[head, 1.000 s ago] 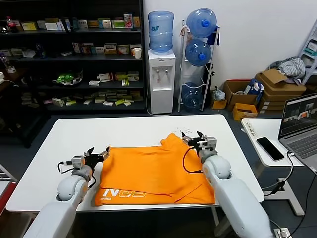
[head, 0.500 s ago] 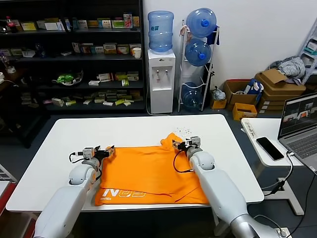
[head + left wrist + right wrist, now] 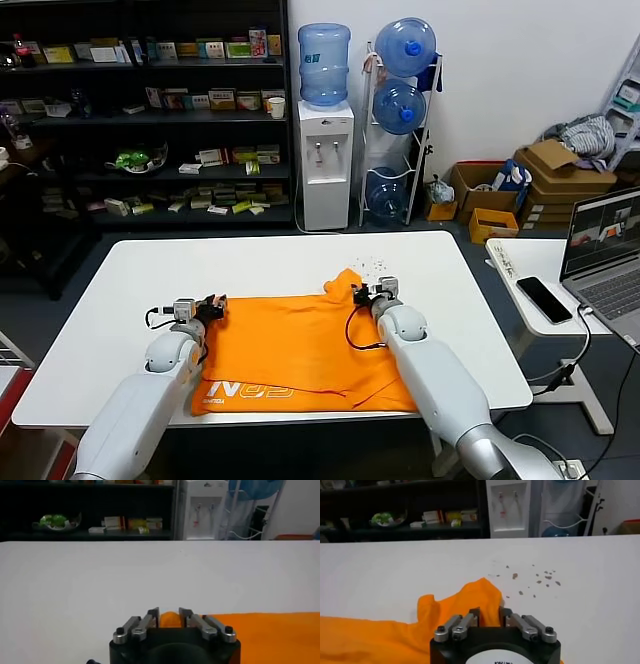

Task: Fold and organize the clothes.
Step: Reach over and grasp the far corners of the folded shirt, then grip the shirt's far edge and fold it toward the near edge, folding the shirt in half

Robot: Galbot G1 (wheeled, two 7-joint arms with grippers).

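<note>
The bright orange T-shirt (image 3: 300, 345) lies flat on the white table (image 3: 130, 290), with its pale lettering (image 3: 245, 390) near the front edge. My left gripper (image 3: 212, 300) is at the shirt's far left corner. In the left wrist view my left gripper (image 3: 168, 617) has a bulge of orange cloth (image 3: 270, 630) pinched between its fingers. My right gripper (image 3: 362, 293) is at the raised far right corner. In the right wrist view my right gripper (image 3: 489, 615) has its fingers closed on orange cloth (image 3: 370, 635) that rises in a peak in front of them.
Small brown crumbs (image 3: 530, 580) lie on the table beyond the shirt's far right corner. A side table on the right holds a phone (image 3: 545, 298), a laptop (image 3: 605, 250) and a white power strip (image 3: 503, 262). A water dispenser (image 3: 325, 160) and shelves stand behind.
Both grippers moved in over the shirt's far corners, the right one leftward and the left one rightward. Their fingers narrowed from a wide spread onto the cloth.
</note>
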